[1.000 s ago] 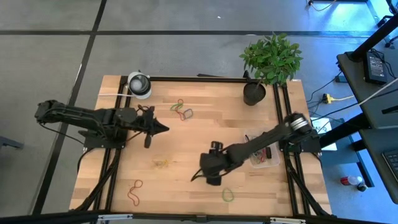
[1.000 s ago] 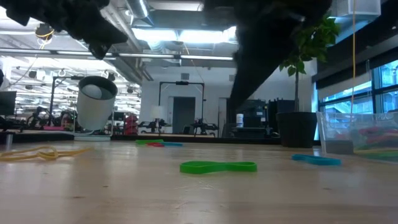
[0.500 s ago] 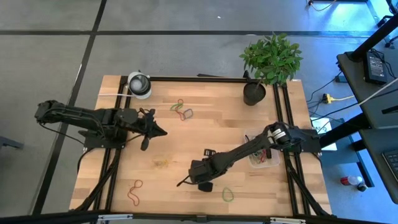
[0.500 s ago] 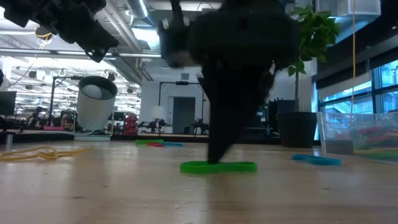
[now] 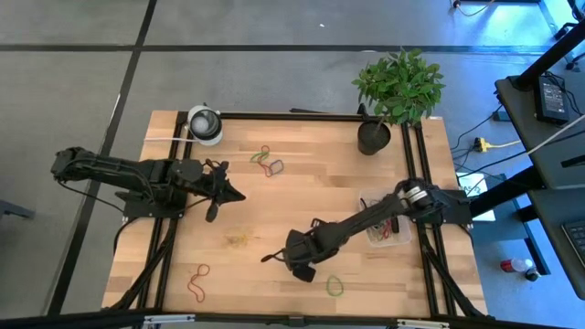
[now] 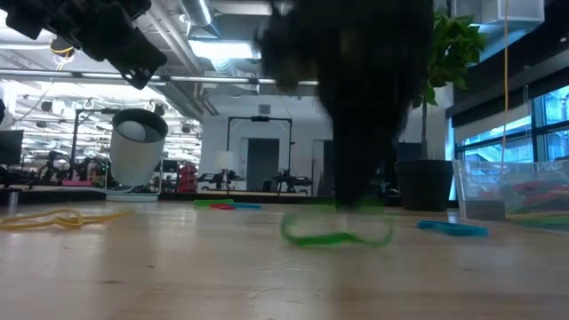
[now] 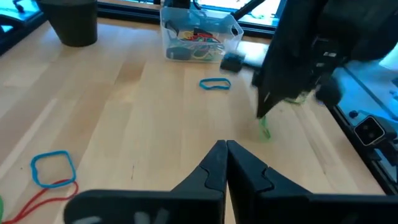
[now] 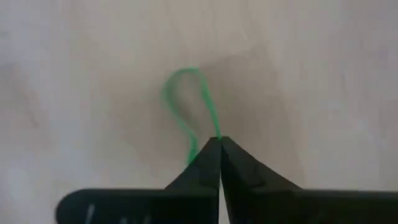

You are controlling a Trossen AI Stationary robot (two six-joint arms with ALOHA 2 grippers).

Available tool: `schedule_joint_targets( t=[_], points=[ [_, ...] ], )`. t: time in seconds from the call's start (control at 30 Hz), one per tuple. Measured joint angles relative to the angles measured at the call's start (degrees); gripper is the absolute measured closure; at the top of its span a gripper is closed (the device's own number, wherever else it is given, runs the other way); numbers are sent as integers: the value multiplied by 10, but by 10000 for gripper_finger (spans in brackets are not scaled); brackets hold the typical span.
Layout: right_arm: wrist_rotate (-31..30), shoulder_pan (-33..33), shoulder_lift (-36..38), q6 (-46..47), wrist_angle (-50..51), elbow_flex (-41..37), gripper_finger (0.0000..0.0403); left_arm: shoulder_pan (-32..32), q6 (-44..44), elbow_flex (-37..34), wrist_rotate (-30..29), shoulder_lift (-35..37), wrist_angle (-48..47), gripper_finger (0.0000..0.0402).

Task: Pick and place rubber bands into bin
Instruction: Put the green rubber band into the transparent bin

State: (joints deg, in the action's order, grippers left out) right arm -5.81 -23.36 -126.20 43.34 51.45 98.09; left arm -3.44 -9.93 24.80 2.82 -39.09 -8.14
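Note:
In the right wrist view my right gripper [image 8: 219, 140] is shut on a thin green rubber band [image 8: 186, 99]. It stands at the table's near middle [image 5: 306, 271], and the high view shows another green band [image 5: 335, 286] just to its near right. The low view shows the held band [image 6: 338, 235] blurred, its ends curled up. My left gripper [image 5: 239, 194] hovers shut over the table's left part, holding nothing. The clear bin [image 5: 384, 228] at the right holds several bands. Other bands lie loose: a cluster [image 5: 267, 162], a yellow one [image 5: 238, 240] and a red one [image 5: 198, 279]. My right gripper pinches the green band near one end of its loop [image 8: 216, 130] between its two fingertips. The fingers come from above, pointing steeply down. The rest of the loop sticks out past the tips, low over the wood; whether it is clear of the table I cannot tell.
A black plant pot [image 5: 373, 137] stands at the far right and a white roll [image 5: 205, 123] at the far left corner. A blue band [image 7: 214, 84] lies near the bin [image 7: 199, 37]. Bare wood shows in the table's middle.
My right gripper has come down toward the table's near edge onto the green band and taken hold of it. In the low view the band lay flat before; now it has shifted toward the right and its ends have bent upward.

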Motion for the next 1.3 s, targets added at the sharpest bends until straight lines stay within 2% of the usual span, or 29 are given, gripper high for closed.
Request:
schedule_joint_targets(
  t=[0.13, 0.33, 0.43, 0.57, 0.83, 0.97, 1.13, 1.3],
  points=[
    [-36, -10, 50, 40, 35, 2, 399, 0, -11, 0, 4, 0, 0, 399],
    [-161, -40, 128, 114, 87, 0, 401, 0, -29, 0, 14, 0, 3, 399],
    [-199, -58, 172, 144, 110, -29, 401, 0, -30, 0, 14, 0, 7, 400],
    [-223, -86, 254, 210, 131, -106, 402, 0, -30, 0, 14, 0, 11, 398],
    [-218, -126, 457, 413, 146, -319, 403, 0, -28, 0, -13, 0, 24, 397],
    [-183, -126, 538, 486, 162, -408, 403, 0, -28, 0, -38, 0, 31, 398],
    [-117, -108, 600, 529, 155, -509, 403, 0, -29, 0, -64, 0, 39, 399],
    [-73, -87, 615, 538, 100, -571, 401, 0, -28, 0, -71, 0, 38, 392]
  ],
)
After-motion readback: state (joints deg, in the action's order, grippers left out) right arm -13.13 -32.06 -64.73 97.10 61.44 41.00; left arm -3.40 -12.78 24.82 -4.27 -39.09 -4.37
